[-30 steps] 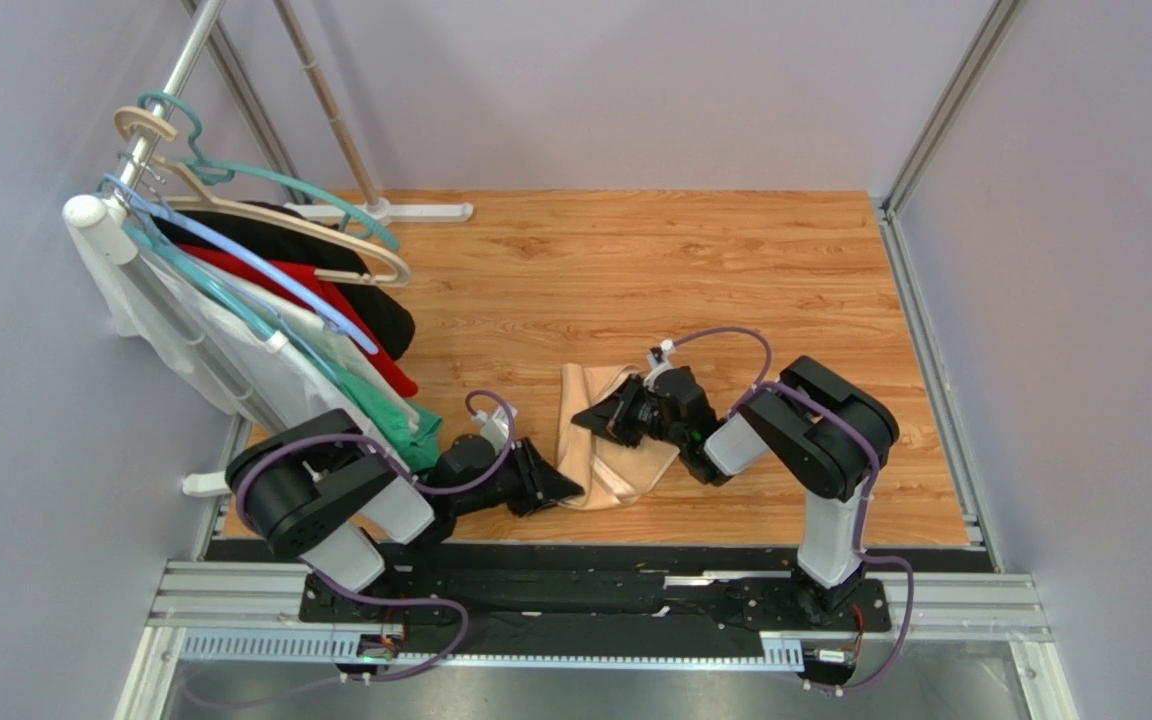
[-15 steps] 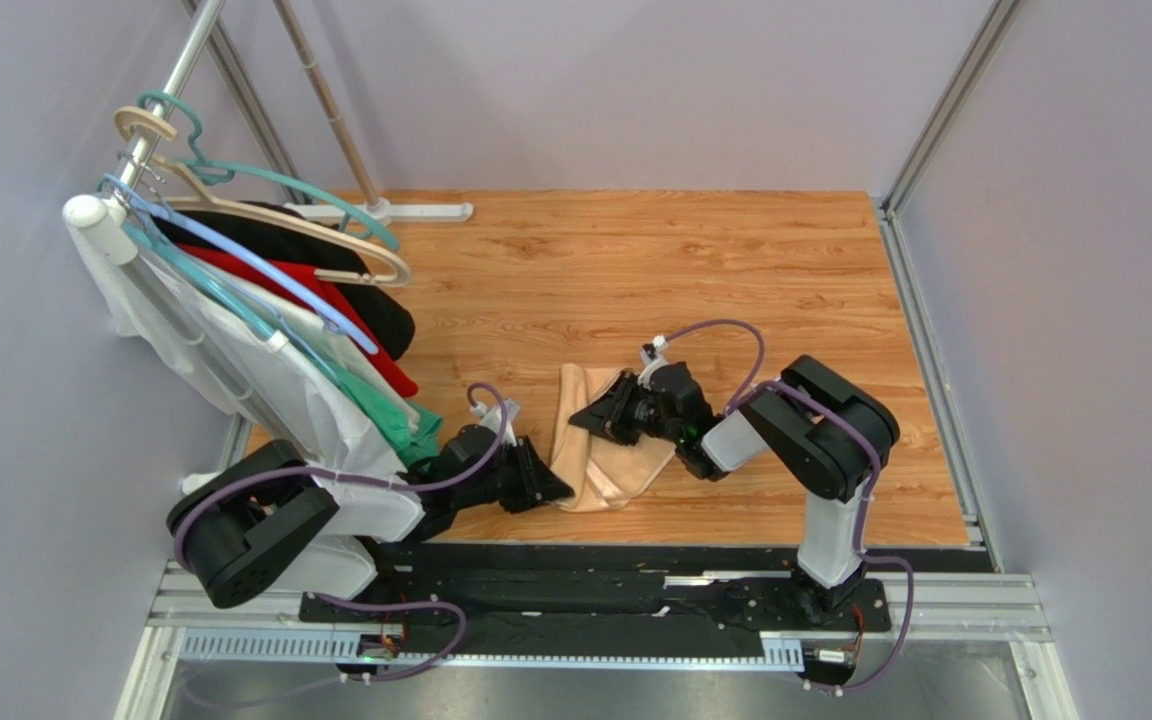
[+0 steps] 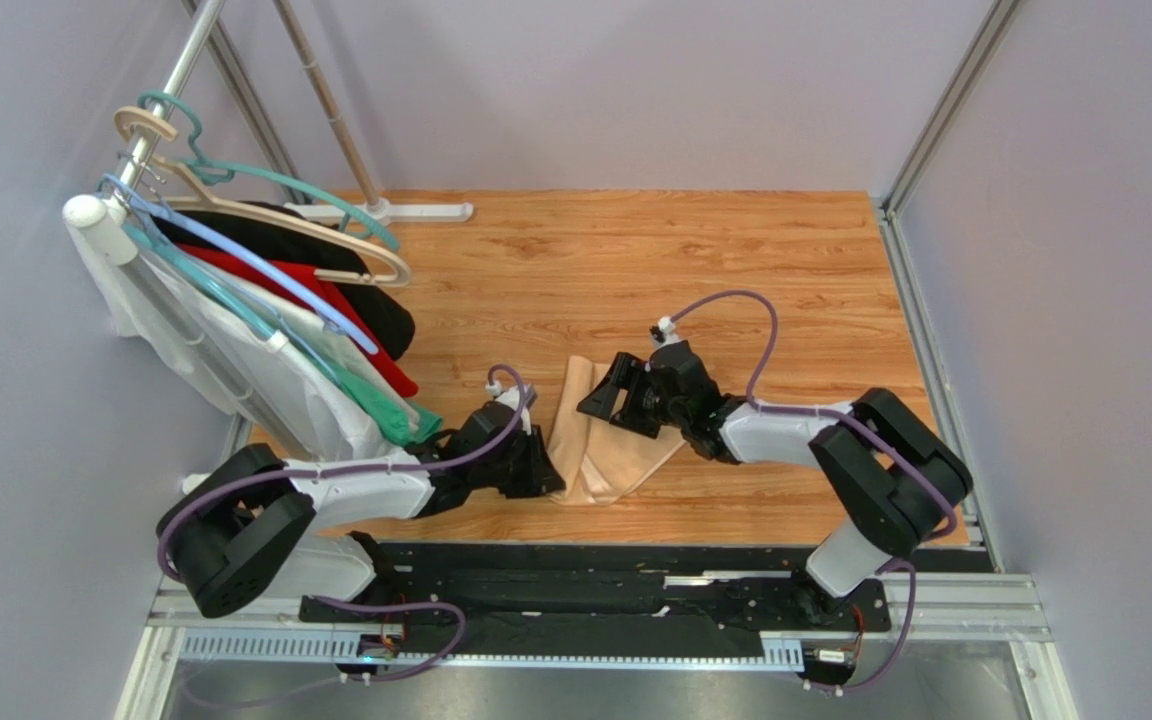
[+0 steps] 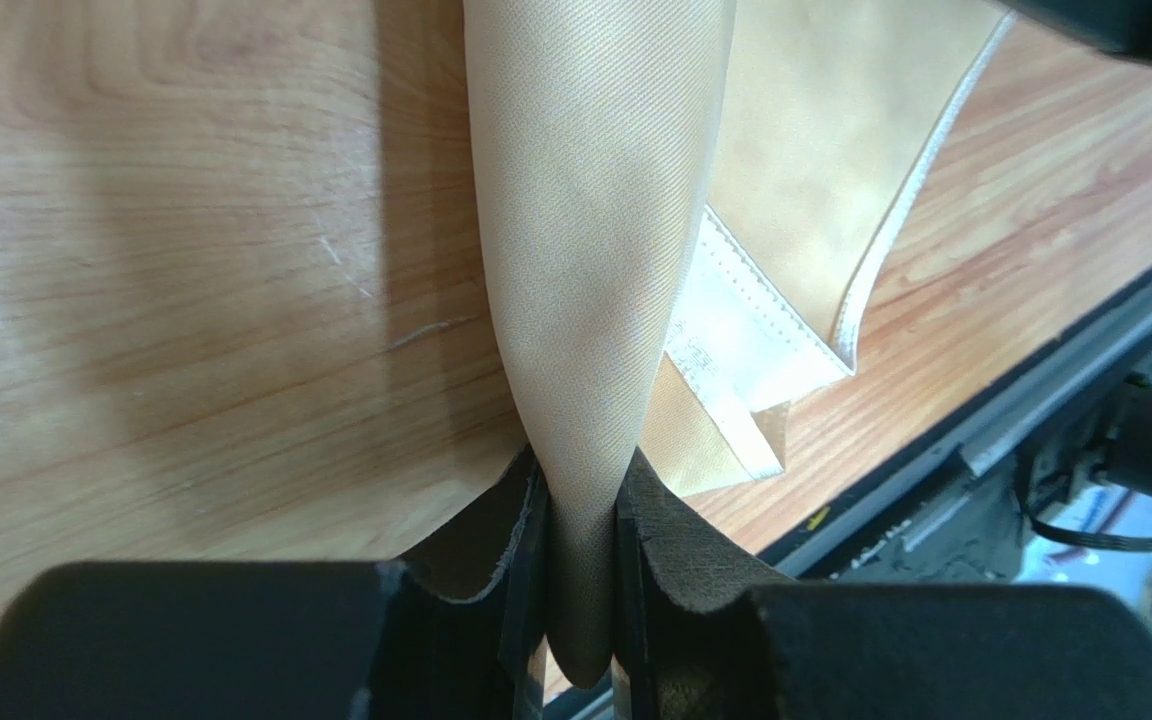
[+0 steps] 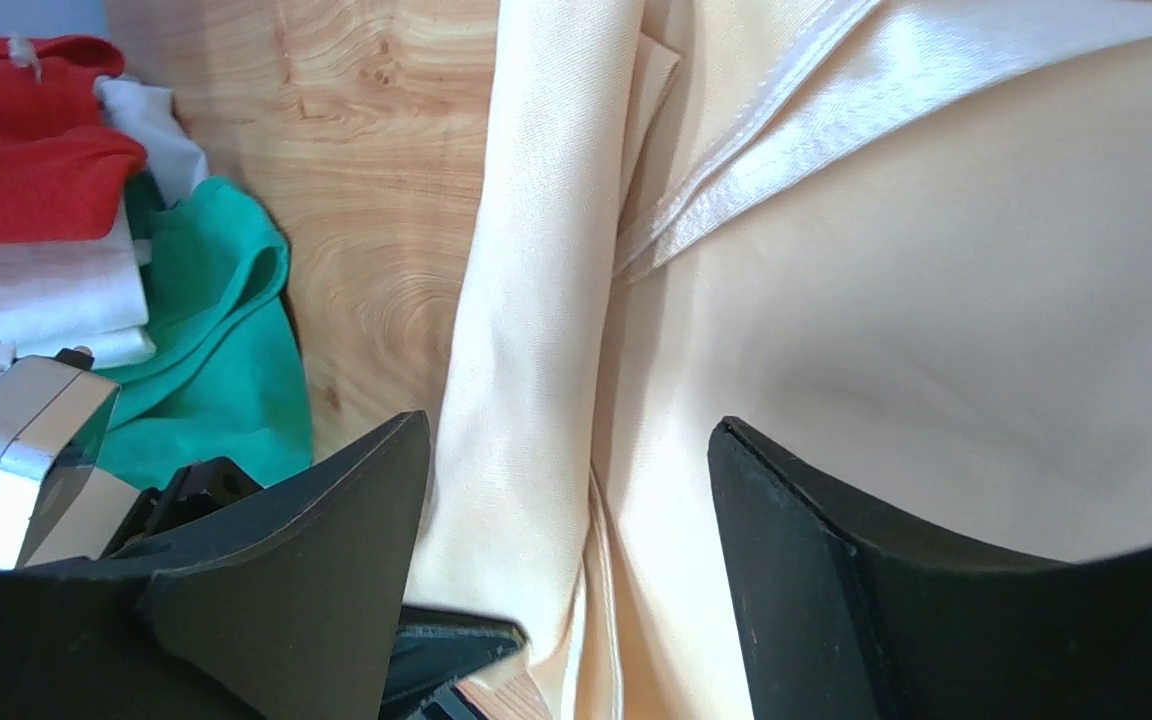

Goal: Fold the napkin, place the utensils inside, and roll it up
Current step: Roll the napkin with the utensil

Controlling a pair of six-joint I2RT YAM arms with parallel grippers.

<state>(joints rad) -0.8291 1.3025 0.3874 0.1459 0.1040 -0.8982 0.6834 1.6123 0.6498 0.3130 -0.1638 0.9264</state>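
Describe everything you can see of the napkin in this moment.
The napkin is thin, pale peach-beige cloth with a slight sheen and stitched hems, plain and unmarked. It lies folded in several loose layers on the wooden table, between the two arms. The left gripper is shut on a raised fold at its left side, holding it up as a ridge. The right gripper is open over its far part; whether it touches the cloth is unclear. A hemmed corner pokes out from under the upper layer.
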